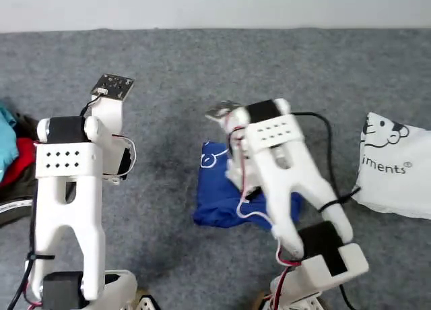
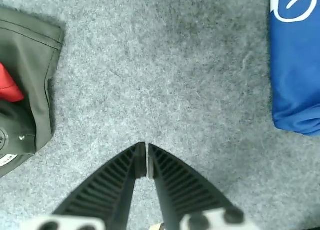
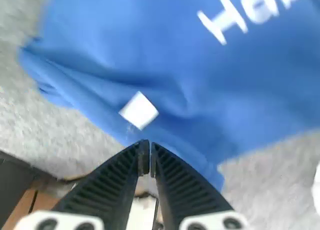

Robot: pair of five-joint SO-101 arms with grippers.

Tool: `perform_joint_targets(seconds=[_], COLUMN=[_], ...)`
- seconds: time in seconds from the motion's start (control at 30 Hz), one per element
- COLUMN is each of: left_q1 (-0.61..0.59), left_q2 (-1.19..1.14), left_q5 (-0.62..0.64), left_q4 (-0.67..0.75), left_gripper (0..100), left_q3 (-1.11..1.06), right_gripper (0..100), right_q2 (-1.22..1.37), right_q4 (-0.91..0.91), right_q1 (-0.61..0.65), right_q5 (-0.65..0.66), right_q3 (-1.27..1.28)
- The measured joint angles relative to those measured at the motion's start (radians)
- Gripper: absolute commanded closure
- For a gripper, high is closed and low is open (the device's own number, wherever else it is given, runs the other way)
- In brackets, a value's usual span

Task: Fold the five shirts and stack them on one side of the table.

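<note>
Covering the whole table is a grey, felt-like carpet surface point(image 1: 168, 67), matte and finely napped. Two white plastic arms are seen on it in the high view: the left arm point(image 1: 67, 189) beside the pile at the table's left edge, the right arm point(image 1: 289, 182) slanted over the middle, with a black cable point(image 1: 330, 141) looped beside it.

A white cotton shirt with black cartoon print point(image 1: 397, 165) is laid at the table's right edge, well apart from the rest. A royal-blue shirt folded into a soft rectangle point(image 1: 215, 195) lies at the centre, partly hidden by the right arm; a white ring print is shown on it near one corner. At the left edge a pile of garments is cut off by the frame: a teal piece point(image 1: 5, 145), a red piece point(image 1: 21, 158) and a dark olive piece point(image 1: 17, 189).

In the left wrist view the left gripper point(image 2: 146, 157), black and ribbed, is held over bare carpet with its jaws pressed together on nothing. The olive piece point(image 2: 30, 85) with its stitched hem and the blue shirt point(image 2: 295, 60) are seen to either side, both clear of it.

In the right wrist view the right gripper point(image 3: 150, 152) is pressed together at the rumpled edge of the blue shirt point(image 3: 175, 65); whether cloth is caught cannot be told. A small white square label point(image 3: 139, 110) is seen on the fabric just beyond the tips.
</note>
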State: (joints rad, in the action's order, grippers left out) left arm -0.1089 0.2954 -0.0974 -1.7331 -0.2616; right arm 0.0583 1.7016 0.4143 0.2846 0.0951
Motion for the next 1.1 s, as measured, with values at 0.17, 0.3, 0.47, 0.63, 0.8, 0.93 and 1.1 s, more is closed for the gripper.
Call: perform_joint_targets(seconds=[0.17, 0.3, 0.47, 0.63, 0.8, 0.93, 1.1], left_q1=[-0.034, -0.123, -0.253, -0.361, -0.393, -0.394, -0.394], left_q2=[0.0, 0.0, 0.0, 0.0, 0.0, 0.0, 0.0], left_q5=[0.0, 0.0, 0.0, 0.0, 0.0, 0.0, 0.0], left_q4=[0.0, 0.0, 0.0, 0.0, 0.0, 0.0, 0.0], left_gripper=[99, 99, 99, 99, 99, 99, 99], left_q3=[0.0, 0.0, 0.0, 0.0, 0.0, 0.0, 0.0], right_gripper=[99.0, 99.0, 99.0, 99.0, 99.0, 99.0, 99.0], right_q2=[0.002, 0.081, 0.224, 0.288, 0.282, 0.226, 0.221], right_q4=[-0.112, -0.126, -0.009, 0.044, 0.048, 0.048, 0.048], right_q1=[0.104, 0.129, 0.16, 0.183, 0.183, 0.218, 0.327], right_q5=[-0.08, -0.101, -0.13, -0.13, -0.13, -0.135, -0.137], right_q3=[-0.005, -0.005, -0.005, -0.012, -0.106, -0.176, -0.172])
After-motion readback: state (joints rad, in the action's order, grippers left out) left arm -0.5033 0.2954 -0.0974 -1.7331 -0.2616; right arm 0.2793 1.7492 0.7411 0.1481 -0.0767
